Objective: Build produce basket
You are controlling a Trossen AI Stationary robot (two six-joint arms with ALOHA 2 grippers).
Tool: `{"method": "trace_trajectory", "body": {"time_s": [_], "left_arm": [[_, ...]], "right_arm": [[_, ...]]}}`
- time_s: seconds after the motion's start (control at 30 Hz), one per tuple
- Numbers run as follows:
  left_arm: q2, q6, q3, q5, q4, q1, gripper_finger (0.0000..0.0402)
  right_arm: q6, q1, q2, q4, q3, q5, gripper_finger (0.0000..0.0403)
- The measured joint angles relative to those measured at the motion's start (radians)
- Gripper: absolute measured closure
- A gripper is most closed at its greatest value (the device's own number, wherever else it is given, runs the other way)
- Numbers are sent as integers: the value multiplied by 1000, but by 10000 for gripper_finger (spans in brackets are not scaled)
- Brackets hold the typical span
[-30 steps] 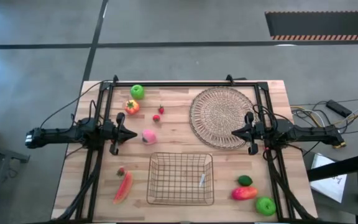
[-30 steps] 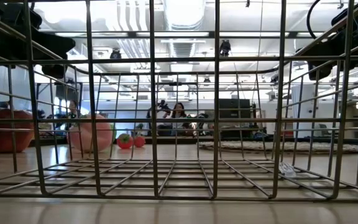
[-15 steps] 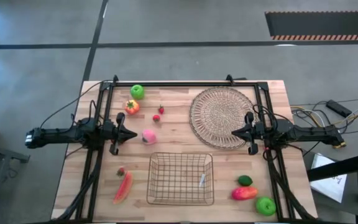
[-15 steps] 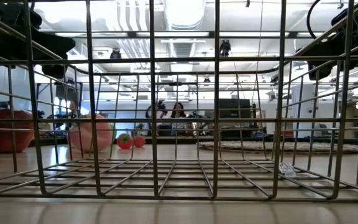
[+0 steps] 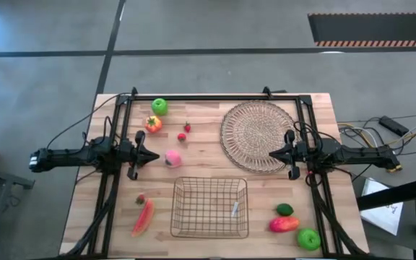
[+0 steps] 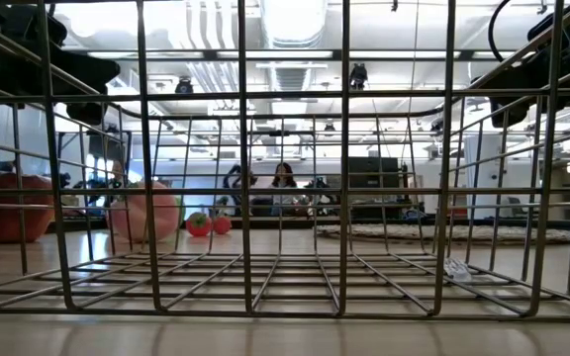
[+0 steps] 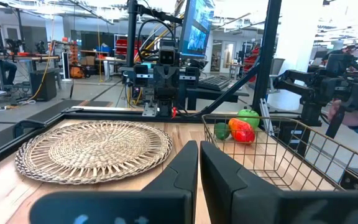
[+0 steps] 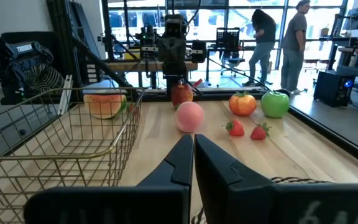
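**Both arms parked mid-surface, produce scattered around an unfilled basket**

I see the wooden surface (image 5: 208,155) with a dark frame running along its far edge and down both sides. The largest thing on it is the round woven basket (image 5: 258,135), lying flat at the far right, with its right rim close to the side rail; nothing sits in it. Near centre stands the rectangular wire basket (image 5: 209,208), close to the near edge, with a small pale scrap inside.

The left gripper (image 5: 154,155) hangs at mid-left, jaws together and pointing right, holding nothing. The right gripper (image 5: 273,154) mirrors it at mid-right, jaws together and pointing left, its tip over the round basket's near rim. Between the two tips there is an open strip of bare wood.

The produce is split into groups. At far left: a green apple (image 5: 159,107), an orange-red tomato (image 5: 153,124) and two strawberries (image 5: 185,131). A pink peach (image 5: 172,158) lies just right of the left jaws. At near left, a long red watermelon slice (image 5: 144,216) lies with a third strawberry (image 5: 141,198) at its far end. At near right, by the corner: a dark lime (image 5: 284,210), a red-and-yellow fruit (image 5: 284,224) and a second green apple (image 5: 308,239).

In the right wrist view, people (image 8: 278,40) stand in the room beyond.
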Motion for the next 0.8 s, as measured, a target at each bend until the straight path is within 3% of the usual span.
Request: {"method": "trace_trajectory", "body": {"time_s": [0.23, 0.53, 0.8], "left_arm": [[0, 0, 0, 0, 0, 0, 400], [0, 0, 0, 0, 0, 0, 400], [0, 0, 0, 0, 0, 0, 400]], "right_arm": [[74, 0, 0, 5, 0, 1, 394], [323, 1, 7, 158, 0, 1, 394], [345, 65, 204, 334, 0, 9, 394]]}}
